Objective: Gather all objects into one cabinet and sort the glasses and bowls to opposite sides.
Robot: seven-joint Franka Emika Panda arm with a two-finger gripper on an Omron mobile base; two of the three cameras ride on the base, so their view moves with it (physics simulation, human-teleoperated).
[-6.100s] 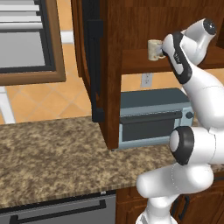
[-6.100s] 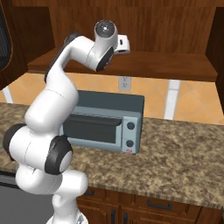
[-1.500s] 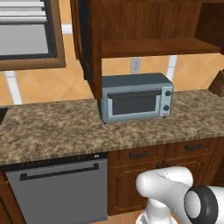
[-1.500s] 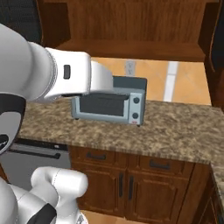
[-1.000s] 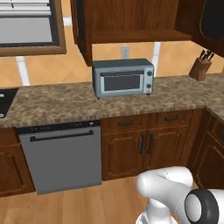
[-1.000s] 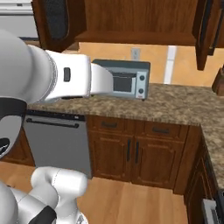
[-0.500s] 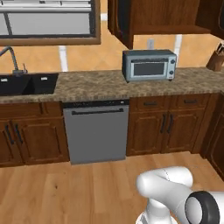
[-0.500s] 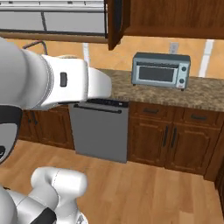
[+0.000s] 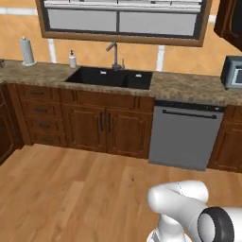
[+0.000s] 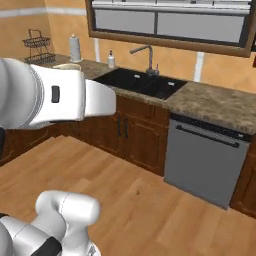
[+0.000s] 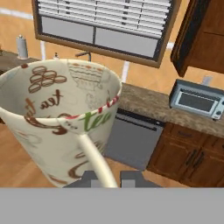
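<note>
**Mug in transit — carried across the kitchen, well away from any cabinet shelf**

The jaws are clenched on the cream printed mug [image 11: 61,122] by its loop handle, so it rides upright with its mouth open to the hand camera — a sensible hold, I judge, for carrying it towards the one cabinet where everything is to be gathered. The hand view shows this grasp, plus the toaster oven [image 11: 196,99] on the worktop [image 11: 144,101] under a wall cabinet [image 11: 199,37]. The two base views give the wider room instead (sink [image 9: 113,78], dishwasher [image 9: 184,137], paper towel roll [image 9: 27,51], wood floor), and the right one catches the white forearm [image 10: 55,95] held high, with a pale rim just behind it that may be the mug.
</note>
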